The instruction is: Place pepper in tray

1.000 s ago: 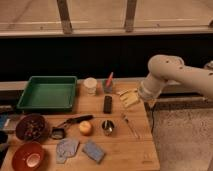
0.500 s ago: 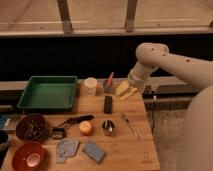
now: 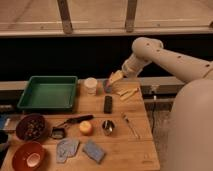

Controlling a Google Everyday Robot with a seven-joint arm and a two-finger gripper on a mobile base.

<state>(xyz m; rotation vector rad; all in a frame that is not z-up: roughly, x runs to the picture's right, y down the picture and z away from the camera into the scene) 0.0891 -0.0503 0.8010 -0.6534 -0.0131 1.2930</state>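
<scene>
The green tray (image 3: 47,93) sits at the back left of the wooden table. The pepper (image 3: 106,88) shows as a slim reddish shape standing near the table's back edge, just right of a white cup (image 3: 90,85). My gripper (image 3: 115,77), with pale yellowish fingers, hangs from the white arm just above and to the right of the pepper's top. It looks open, with nothing held. The pepper's upper end is partly hidden by the fingers.
A black block (image 3: 107,104) lies in front of the pepper, and yellow strips (image 3: 127,93) to its right. An orange fruit (image 3: 86,128), metal cup (image 3: 107,127), utensil (image 3: 131,125), black scoop (image 3: 74,121), brown bowl (image 3: 31,127), red bowl (image 3: 29,156) and two grey-blue pads (image 3: 80,148) fill the front.
The arm has swung left from the table's right side toward the back, bringing the gripper over the pepper. The objects on the table have not moved.
</scene>
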